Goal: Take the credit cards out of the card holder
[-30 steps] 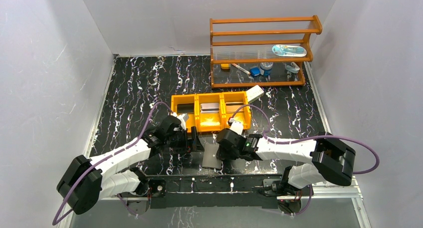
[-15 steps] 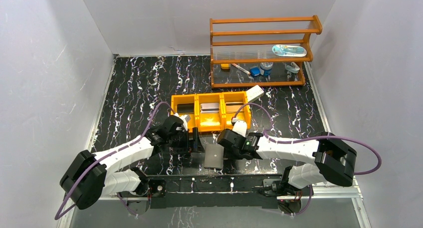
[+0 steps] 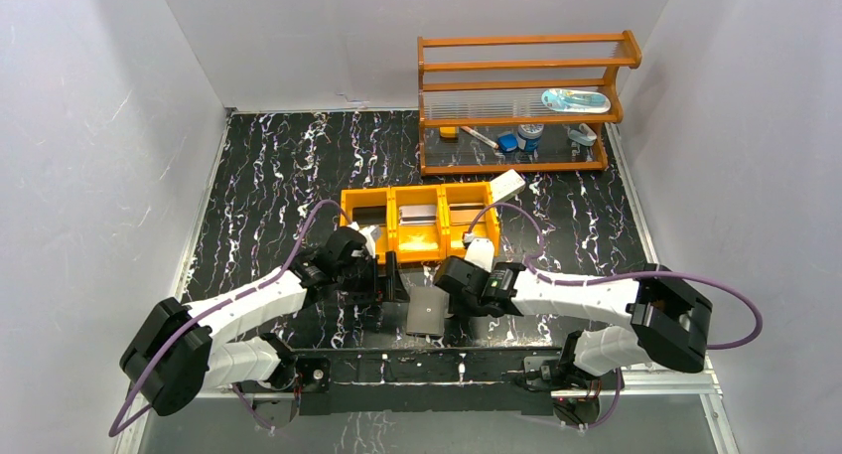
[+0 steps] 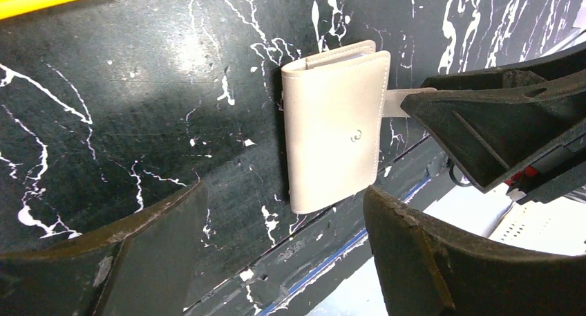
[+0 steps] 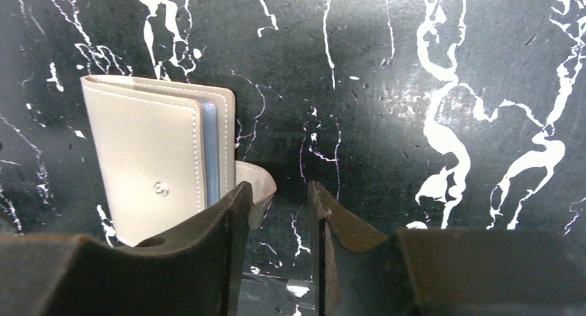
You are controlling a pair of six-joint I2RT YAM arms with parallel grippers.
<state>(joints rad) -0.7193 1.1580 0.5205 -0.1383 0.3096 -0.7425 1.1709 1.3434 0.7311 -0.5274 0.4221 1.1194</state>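
We are hovering the left gripper (image 4: pixel 283 188), jaws spread wide, over the card holder (image 4: pixel 332 133); the right gripper (image 4: pixel 414 101), narrowly parted and empty at three o'clock, is risking snagging its strap (image 4: pixel 392 101).

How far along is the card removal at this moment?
Looks done: a dark card, a silvery card and a brownish card lie one per compartment of the orange plastic tray. In hand: nothing; the thin grey folding card holder lies shut on the table, the left gripper open beside it, the right gripper open at its strap. Left: perhaps nothing, though its inside is hidden.
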